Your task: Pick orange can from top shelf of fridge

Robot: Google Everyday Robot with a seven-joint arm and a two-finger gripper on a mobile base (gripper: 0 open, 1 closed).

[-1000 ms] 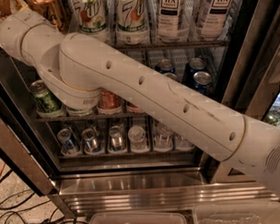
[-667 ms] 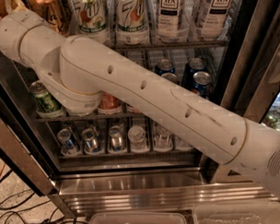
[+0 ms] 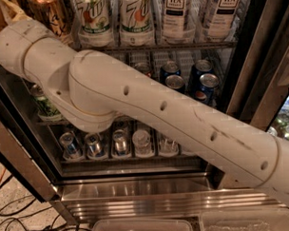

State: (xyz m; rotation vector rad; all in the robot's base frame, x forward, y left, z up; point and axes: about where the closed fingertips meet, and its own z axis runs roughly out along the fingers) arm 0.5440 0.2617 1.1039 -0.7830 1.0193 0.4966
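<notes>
The view is crossed from lower right to upper left by the robot's white arm (image 3: 173, 121), whose last segment is raised towards the left end of the top shelf (image 3: 180, 45) of the fridge (image 3: 138, 196). The gripper (image 3: 2, 13) is placed at the far upper left corner, where only a pale tan shape is seen, cut off by the picture's edge. It is closed, but whether anything is held or touched by it cannot be told. The orange can (image 3: 49, 13), amber with dark script, is seen standing on the top shelf just to the right of that corner, its lower part hidden by the arm. Further right on the same shelf, two 7Up containers (image 3: 94, 17) and two tea bottles (image 3: 176, 14) are lined up in clear trays. On the rack below, blue cans (image 3: 205, 84) are seen at the right, and a green can (image 3: 43, 102) is partly covered by the arm at the left. A lower rack is filled with cans viewed from above, their silver tops (image 3: 119, 142) showing. Dark cables (image 3: 15, 222) are spread over the floor at the lower left.
</notes>
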